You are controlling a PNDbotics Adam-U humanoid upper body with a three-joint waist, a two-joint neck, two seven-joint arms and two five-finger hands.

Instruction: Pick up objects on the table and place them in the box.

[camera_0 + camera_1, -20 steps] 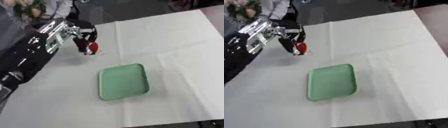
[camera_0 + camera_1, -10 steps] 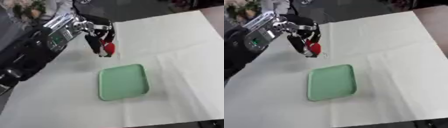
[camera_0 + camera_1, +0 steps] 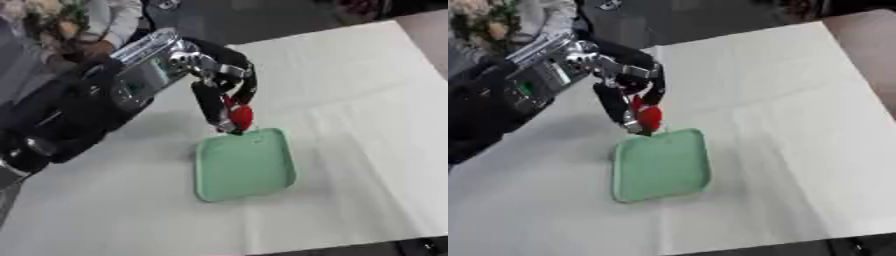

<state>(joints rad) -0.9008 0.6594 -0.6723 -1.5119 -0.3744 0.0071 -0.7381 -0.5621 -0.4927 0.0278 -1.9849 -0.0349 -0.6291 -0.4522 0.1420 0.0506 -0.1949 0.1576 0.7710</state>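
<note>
My left arm comes in from the upper left, black with a silver forearm; my left hand [image 3: 223, 95] hangs fingers down, curled round a small red object [image 3: 241, 114], which sits in the air just above the far edge of the tray; the object is rounded and glossy red, and I cannot make out more of it; the green tray [image 3: 245, 167] lies flat near the middle of the table [image 3: 367, 110], a shallow rectangle with rounded corners and nothing inside; the table's covering is pale and creased.
</note>
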